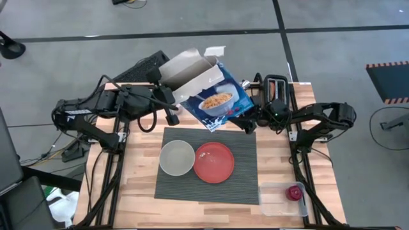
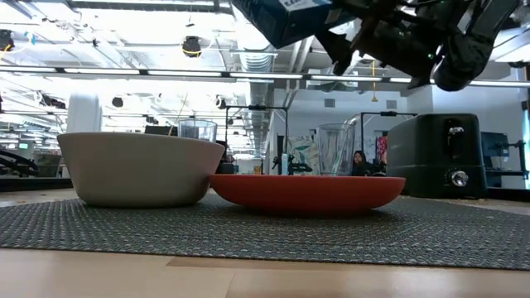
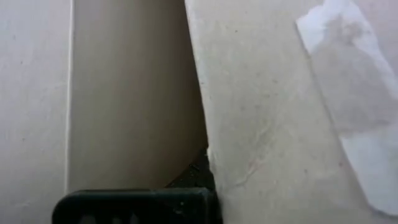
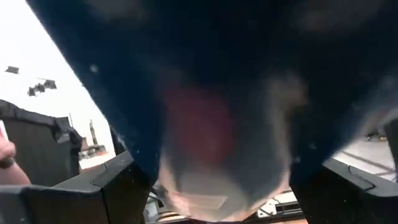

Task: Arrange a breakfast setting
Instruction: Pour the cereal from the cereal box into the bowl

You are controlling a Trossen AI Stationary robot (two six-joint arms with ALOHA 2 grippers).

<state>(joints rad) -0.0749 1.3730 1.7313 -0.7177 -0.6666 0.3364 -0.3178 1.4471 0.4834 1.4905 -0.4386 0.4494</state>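
A blue cereal box [image 1: 214, 96] with its top flaps open is held in the air between both arms, above the far edge of the placemat [image 1: 208, 166]. The right gripper [image 1: 246, 118] is at the box's lower end with its jaws spread wide around it; the right wrist view is filled by the dark box between the two fingers. The left gripper [image 1: 171, 105] is shut on the box's open cardboard flap, and its wrist view shows bare cardboard pressed against one finger [image 3: 137, 208]. On the mat the bowl [image 1: 176, 158] and plate [image 1: 214, 161] sit side by side, touching or nearly so. The small red item [image 1: 294, 191] rests in a clear tray [image 1: 281, 199] at the table's near right corner; no spoon shows. The step looks like handing the cereal box from the left gripper to the right. Next, the right gripper should close firmly on the box before the left lets go.
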